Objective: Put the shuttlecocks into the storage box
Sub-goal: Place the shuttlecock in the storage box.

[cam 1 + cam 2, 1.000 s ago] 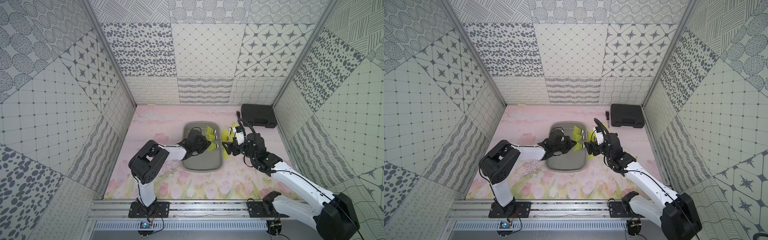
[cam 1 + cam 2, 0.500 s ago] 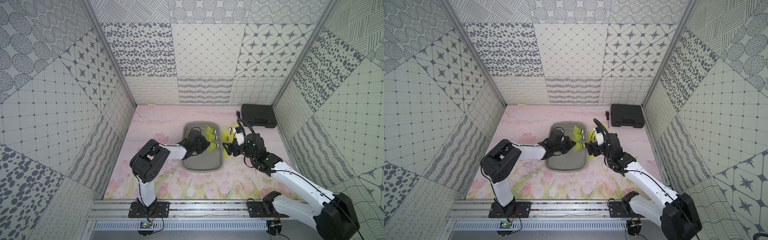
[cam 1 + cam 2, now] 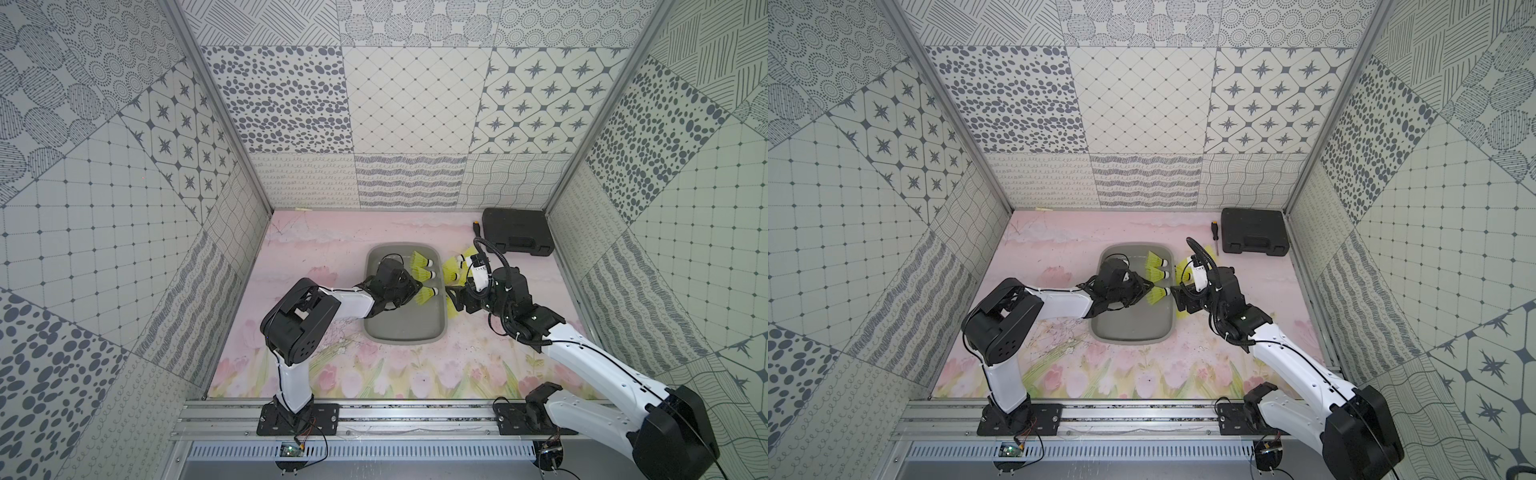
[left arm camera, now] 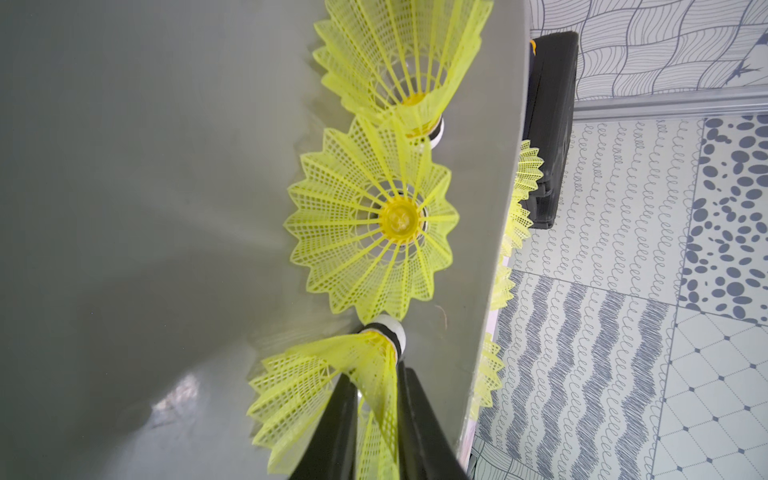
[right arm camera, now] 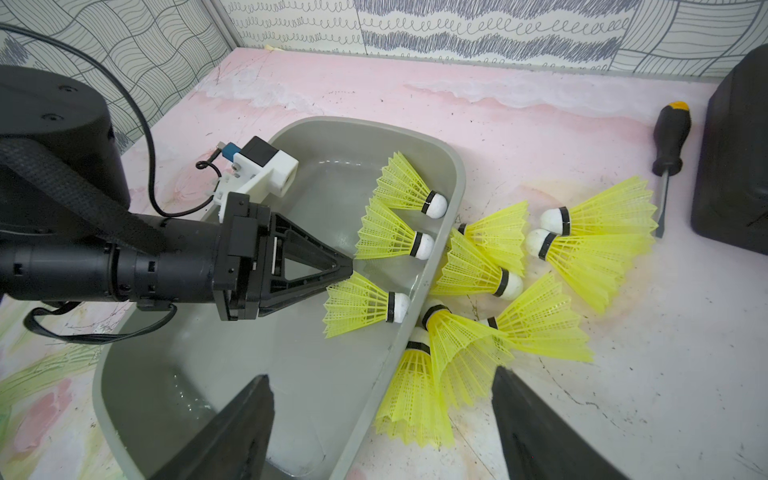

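The grey storage box (image 3: 403, 338) (image 3: 1133, 328) holds three yellow-green shuttlecocks along its right wall (image 5: 405, 189) (image 5: 390, 235) (image 5: 361, 305). My left gripper (image 3: 417, 289) (image 4: 376, 374) reaches into the box. Its jaws stand slightly apart, open, on either side of the skirt wall of the nearest shuttlecock (image 4: 316, 386), which lies on the box floor. Several more shuttlecocks (image 5: 540, 328) (image 3: 453, 270) lie in a heap on the table just outside the right rim. My right gripper (image 5: 380, 374) (image 3: 1177, 299) is wide open and straddles that rim, with one shuttlecock (image 5: 415, 390) between its fingers, untouched.
A black hard case (image 3: 517, 232) sits in the back right corner. A screwdriver (image 5: 669, 137) (image 3: 1215, 235) lies beside it, near the heap. Patterned walls close in the pink table on three sides.
The left jaws, shut on the shuttlecock's skirt a second ago, have parted a little. Both arms have hardly moved.
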`<state>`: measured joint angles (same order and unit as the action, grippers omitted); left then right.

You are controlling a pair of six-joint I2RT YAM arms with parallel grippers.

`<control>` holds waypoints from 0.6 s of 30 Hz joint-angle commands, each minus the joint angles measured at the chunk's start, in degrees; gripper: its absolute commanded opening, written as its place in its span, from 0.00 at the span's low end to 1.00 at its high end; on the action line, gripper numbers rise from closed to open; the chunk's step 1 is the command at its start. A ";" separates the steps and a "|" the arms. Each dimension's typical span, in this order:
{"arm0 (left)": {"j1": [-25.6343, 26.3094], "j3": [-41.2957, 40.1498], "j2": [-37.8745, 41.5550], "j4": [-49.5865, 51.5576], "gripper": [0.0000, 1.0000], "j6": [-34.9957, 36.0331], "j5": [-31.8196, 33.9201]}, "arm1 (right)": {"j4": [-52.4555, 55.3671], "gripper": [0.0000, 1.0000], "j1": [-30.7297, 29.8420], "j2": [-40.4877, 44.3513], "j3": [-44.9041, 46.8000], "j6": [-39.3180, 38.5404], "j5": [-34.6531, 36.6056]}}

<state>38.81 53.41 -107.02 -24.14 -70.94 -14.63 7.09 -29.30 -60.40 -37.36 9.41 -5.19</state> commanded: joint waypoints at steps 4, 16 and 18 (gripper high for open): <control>-0.48 1.09 -0.56 0.93 0.23 2.29 -0.13 | -1.29 0.86 -0.23 -0.02 0.44 -1.00 0.83; -0.78 1.40 -0.90 0.16 0.27 3.16 -0.78 | -0.81 0.86 -0.23 0.39 0.57 -1.03 1.11; -0.94 1.74 -1.13 -0.07 0.28 3.59 -1.48 | -0.76 0.86 -0.23 0.51 0.71 -1.05 1.17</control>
<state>38.20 54.04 -107.68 -23.79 -69.78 -14.72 7.51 -29.28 -60.40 -37.36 9.41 -4.75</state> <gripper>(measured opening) 0.274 0.863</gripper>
